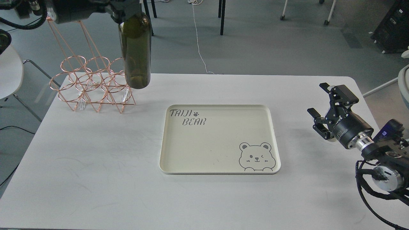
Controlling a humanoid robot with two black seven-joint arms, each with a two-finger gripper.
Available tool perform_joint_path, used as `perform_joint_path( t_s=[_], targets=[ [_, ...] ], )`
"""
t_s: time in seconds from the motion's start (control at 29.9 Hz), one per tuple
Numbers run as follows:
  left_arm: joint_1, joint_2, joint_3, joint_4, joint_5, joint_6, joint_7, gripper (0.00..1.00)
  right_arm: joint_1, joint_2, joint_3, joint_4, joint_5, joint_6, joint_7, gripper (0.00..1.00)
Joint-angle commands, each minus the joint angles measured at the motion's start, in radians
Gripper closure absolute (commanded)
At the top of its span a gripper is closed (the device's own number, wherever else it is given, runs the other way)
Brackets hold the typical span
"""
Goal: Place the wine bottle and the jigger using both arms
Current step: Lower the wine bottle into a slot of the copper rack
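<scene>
The dark olive-green wine bottle (136, 51) hangs upright in the air above the right end of a copper wire rack, its neck cut off by the view's top edge. My left gripper (127, 10) shows only in part at the top edge and holds the bottle by its neck. My right gripper (322, 107) is open and empty, low over the table's right side, right of the tray. The jigger is out of view.
A copper wire bottle rack (92, 86) stands at the table's back left. A cream tray (220, 171) with a bear drawing lies in the middle of the white table (96, 179). Chair legs and cables are on the floor behind.
</scene>
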Motion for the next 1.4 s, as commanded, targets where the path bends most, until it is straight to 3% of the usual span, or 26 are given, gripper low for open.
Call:
perform_joint_path(
  t_s=[0.0, 0.47, 1.37],
  targets=[
    [0.001, -0.002, 0.0, 0.048, 0.008, -0.002, 0.0, 0.86, 0.0, 0.001, 0.001, 0.0, 0.0, 0.0, 0.0, 0.01],
    [0.009, -0.048, 0.002, 0.213, 0.037, 0.05, 0.0, 0.86, -0.009, 0.0, 0.001, 0.0, 0.0, -0.001, 0.0, 0.01],
    [0.026, -0.048, 0.029, 0.244, 0.1, 0.07, 0.0, 0.86, -0.015, -0.002, 0.005, 0.001, 0.0, -0.001, 0.0, 0.01]
  ],
)
